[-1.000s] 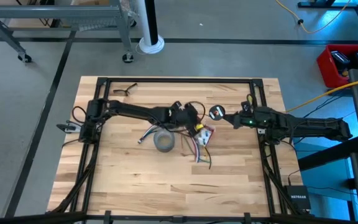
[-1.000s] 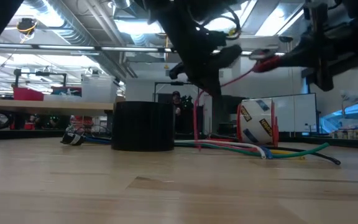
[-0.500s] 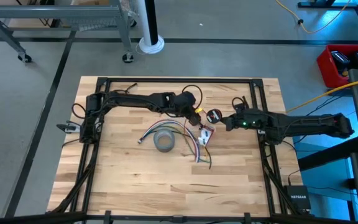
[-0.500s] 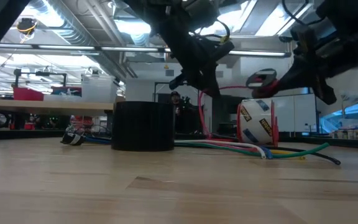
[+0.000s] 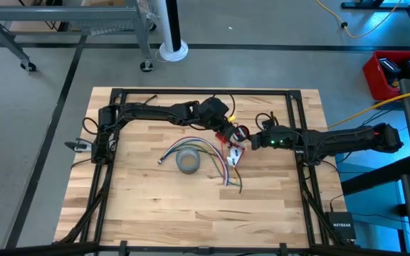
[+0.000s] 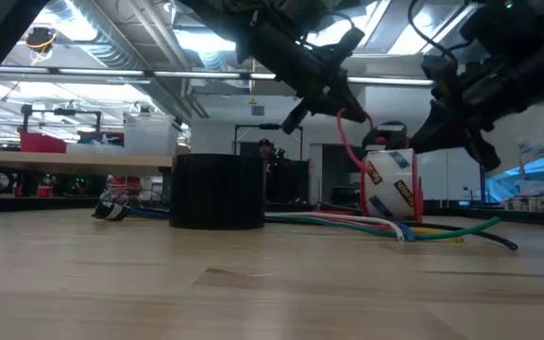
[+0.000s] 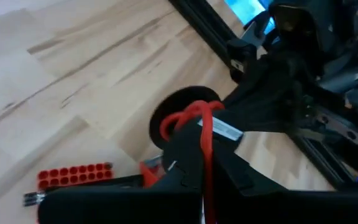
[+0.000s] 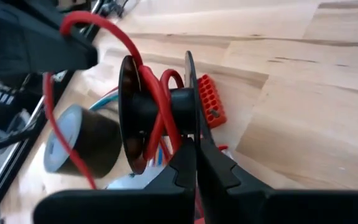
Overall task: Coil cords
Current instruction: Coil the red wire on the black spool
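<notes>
Your right gripper [image 8: 194, 163] clenches the spool [image 8: 157, 112]; left gripper [image 7: 194, 152] clenches the red wire [image 8: 104, 28], just beside, spool axis crosswise.

A pale wooden bench [image 5: 155, 206] is edged by a black frame [image 5: 205, 91]; a grey tape roll [image 5: 188, 161], coloured wires [image 5: 216, 158] and a white-and-yellow pack [image 6: 390, 184] are laid on it

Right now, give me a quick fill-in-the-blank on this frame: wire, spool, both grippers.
1. The wire being wound on the spool is ____ in colour.
2. The right gripper is shut on the ____.
3. The left gripper is shut on the ____.
4. The roll of tape is ____ in colour.

Missing words: red; spool; wire; grey
</notes>
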`<action>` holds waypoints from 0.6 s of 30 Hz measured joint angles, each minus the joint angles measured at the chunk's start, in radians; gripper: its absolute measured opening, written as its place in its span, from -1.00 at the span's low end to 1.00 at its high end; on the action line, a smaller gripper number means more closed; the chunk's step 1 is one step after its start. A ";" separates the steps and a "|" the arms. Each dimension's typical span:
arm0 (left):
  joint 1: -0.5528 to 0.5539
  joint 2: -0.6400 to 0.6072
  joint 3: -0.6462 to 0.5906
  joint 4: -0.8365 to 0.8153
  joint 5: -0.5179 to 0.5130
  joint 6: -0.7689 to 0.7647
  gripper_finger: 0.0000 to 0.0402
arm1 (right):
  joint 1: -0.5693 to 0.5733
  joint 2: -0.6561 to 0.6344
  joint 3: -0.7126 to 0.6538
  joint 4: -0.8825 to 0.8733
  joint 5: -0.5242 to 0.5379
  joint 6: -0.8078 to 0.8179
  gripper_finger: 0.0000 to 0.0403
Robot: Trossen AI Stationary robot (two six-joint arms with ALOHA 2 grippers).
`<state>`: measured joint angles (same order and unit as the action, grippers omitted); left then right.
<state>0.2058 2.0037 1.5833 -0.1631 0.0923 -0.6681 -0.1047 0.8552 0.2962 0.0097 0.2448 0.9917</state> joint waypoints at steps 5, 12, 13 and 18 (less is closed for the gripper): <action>0.000 0.001 0.000 0.057 0.003 -0.032 -0.97 | 0.000 0.000 0.000 0.034 0.017 0.007 -0.98; -0.009 0.001 0.000 0.185 0.005 -0.062 -0.97 | 0.000 0.000 0.000 0.106 0.026 0.006 -0.98; -0.012 0.001 0.000 0.199 0.005 -0.067 -0.97 | 0.000 0.000 0.000 0.112 0.030 0.006 -0.98; -0.037 0.001 0.000 0.242 0.002 -0.069 -0.97 | 0.000 0.000 0.000 0.135 0.074 0.006 -0.98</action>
<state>0.1687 2.0048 1.5837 0.0790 0.0948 -0.7376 -0.1051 0.8555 0.2962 0.1452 0.3189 0.9977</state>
